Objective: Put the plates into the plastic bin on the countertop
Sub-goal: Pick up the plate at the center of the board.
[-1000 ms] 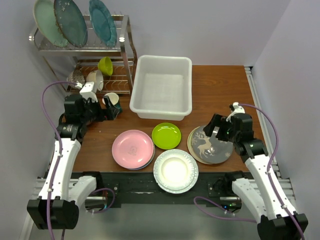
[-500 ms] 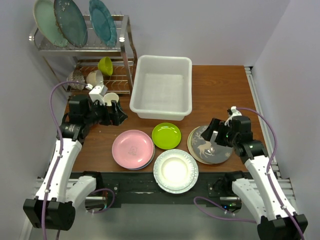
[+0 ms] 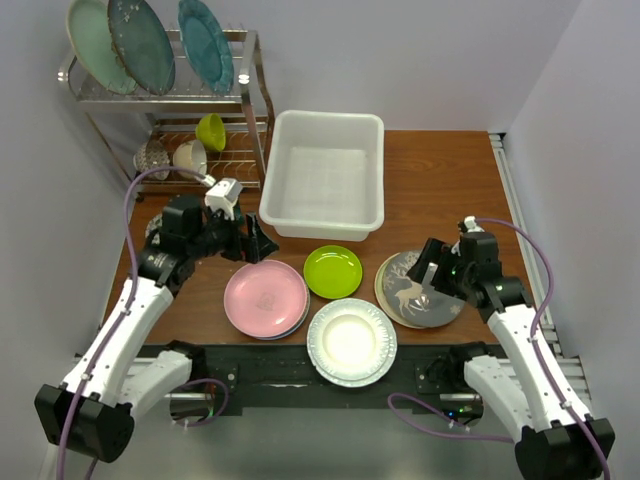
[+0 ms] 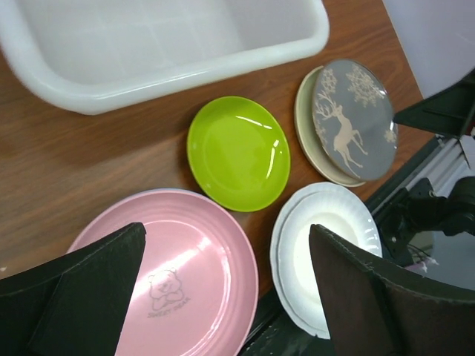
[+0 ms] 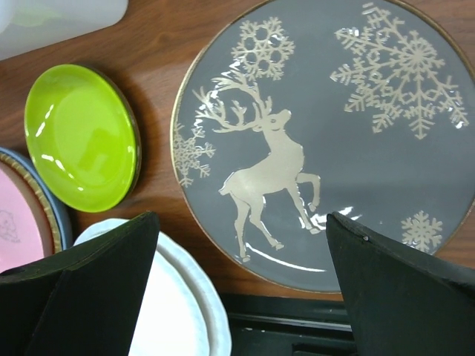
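Observation:
Four stacks of plates lie on the countertop [image 3: 440,180] in front of the plastic bin [image 3: 322,222], which is white. They are a pink plate [image 3: 265,297] on a blue-rimmed one, a lime green plate [image 3: 333,271], a white fluted plate [image 3: 351,342], and a grey deer plate [image 3: 412,297] on a cream one. My left gripper [image 3: 258,243] hangs open above the pink plate's far edge. In the left wrist view the left gripper [image 4: 226,228] frames the pink plate [image 4: 178,289] and the white plate [image 4: 326,208]. My right gripper [image 3: 432,262] is open over the deer plate [image 5: 326,141], holding nothing.
A metal wire dish rack [image 3: 250,100] stands at the back left with three large teal plates on top and small bowls [image 3: 211,130] below. A black rail [image 3: 300,375] runs along the table's near edge. Walls close in on both sides.
My left arm has swung right, from beside the rack to above the pink plate's far edge. The right gripper has drifted slightly nearer over the deer plate. Both stay open.

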Available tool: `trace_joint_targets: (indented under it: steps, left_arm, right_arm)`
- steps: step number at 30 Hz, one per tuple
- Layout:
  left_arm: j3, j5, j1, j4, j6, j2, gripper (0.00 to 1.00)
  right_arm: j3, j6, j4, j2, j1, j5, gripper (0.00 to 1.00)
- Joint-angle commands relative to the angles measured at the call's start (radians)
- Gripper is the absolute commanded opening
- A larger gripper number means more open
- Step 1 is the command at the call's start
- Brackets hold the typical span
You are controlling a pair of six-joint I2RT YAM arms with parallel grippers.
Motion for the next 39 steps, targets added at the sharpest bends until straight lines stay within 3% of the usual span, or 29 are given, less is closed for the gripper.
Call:
trace_joint_targets:
  steps: [1, 9, 13, 20, 31, 39]
  left_arm:
    - [-0.006, -0.01, -0.083, 0.077, -0.068, 0.033, 0.96]
    - [0.022, -0.114, -0.296, 0.16, -0.147, 0.145, 0.96]
    - [0.056, -0.162, -0.407, 0.201, -0.176, 0.228, 0.95]
    - [0.171, -0.205, -0.563, 0.269, -0.212, 0.418, 0.95]
    - [0.431, -0.239, -0.677, 0.226, -0.253, 0.722, 0.92]
    - [0.485, -0.262, -0.715, 0.244, -0.29, 0.834, 0.9]
  right_arm:
    - [0.026, 0.05, -0.014, 0.026, -0.003, 0.049, 0.99]
    - [0.035, 0.054, -0.027, 0.051, -0.043, 0.111, 0.99]
    - [0.024, 0.022, -0.015, 0.072, -0.202, 0.028, 0.99]
    - [0.045, -0.015, 0.008, 0.159, -0.316, -0.043, 0.99]
    - [0.042, -0.055, 0.048, 0.193, -0.393, 0.018, 0.99]
    - [0.013, -0.036, 0.072, 0.172, -0.397, 0.115, 0.99]
